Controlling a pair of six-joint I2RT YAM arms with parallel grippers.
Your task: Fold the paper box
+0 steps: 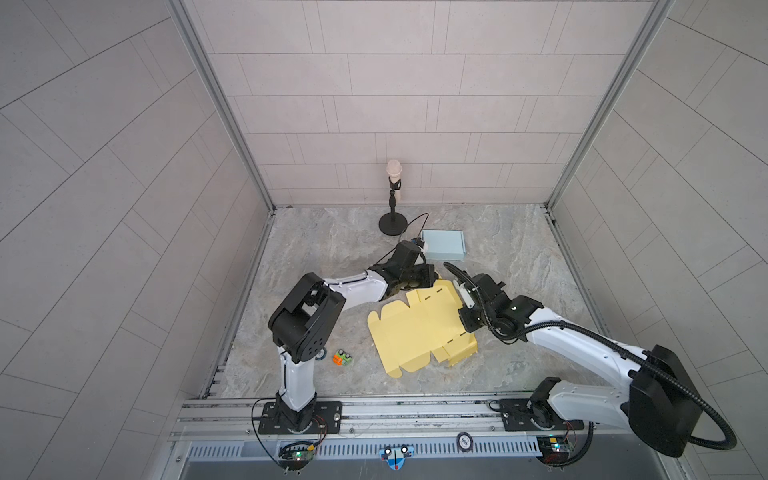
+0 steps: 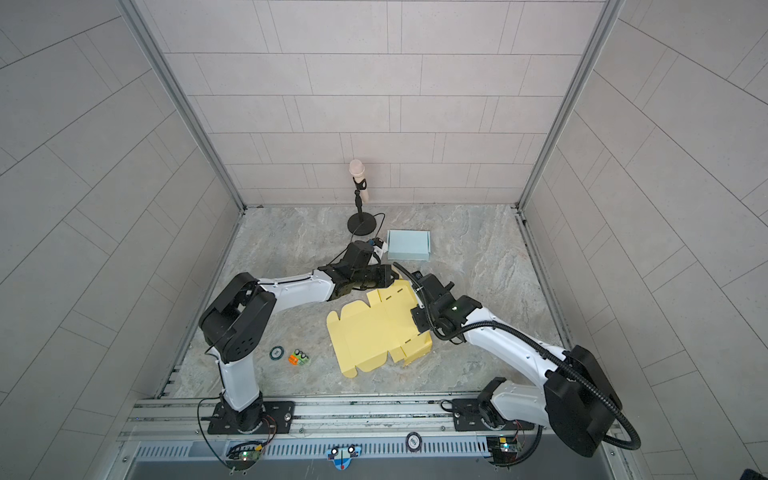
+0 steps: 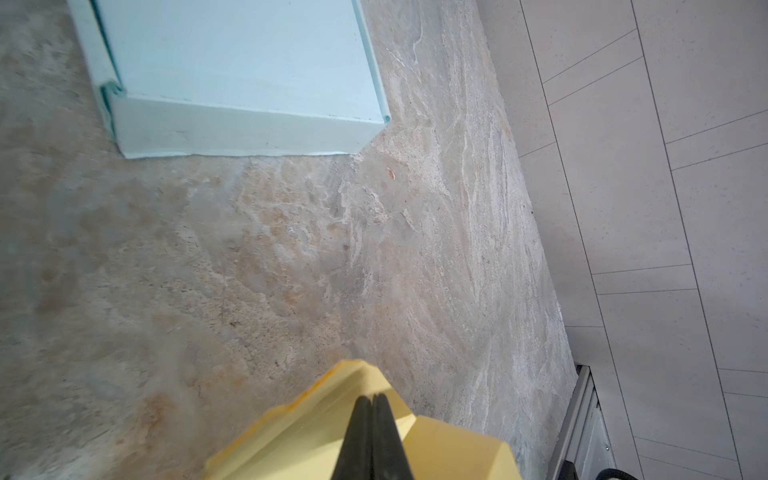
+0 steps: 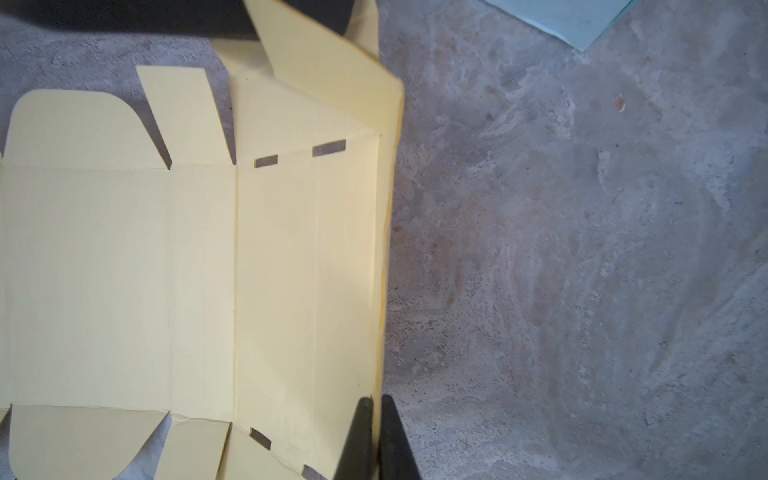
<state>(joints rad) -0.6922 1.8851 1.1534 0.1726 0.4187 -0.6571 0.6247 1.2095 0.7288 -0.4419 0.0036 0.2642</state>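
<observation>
- Paper box (image 1: 419, 332) is laid mostly flat (yellow, unfolded) at the centre of both top views.
- Its raised right edge is pinched by the right gripper (image 4: 377, 401).
- Its upper corner flap is clamped by the left gripper (image 3: 372, 399), fingers pressed together.
- Blue box (image 1: 443, 244) is seen just above.

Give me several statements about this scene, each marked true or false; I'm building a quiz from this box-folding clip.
1. The left gripper and the right gripper are both shut on the yellow paper box. True.
2. The yellow paper box is fully folded. False: most of it lies flat on the table; only one edge and a flap are raised.
3. A light blue box sits beyond the yellow one, near the microphone stand. True.
4. The light blue box touches the yellow paper box. False: the left wrist view shows bare table between them.
</observation>
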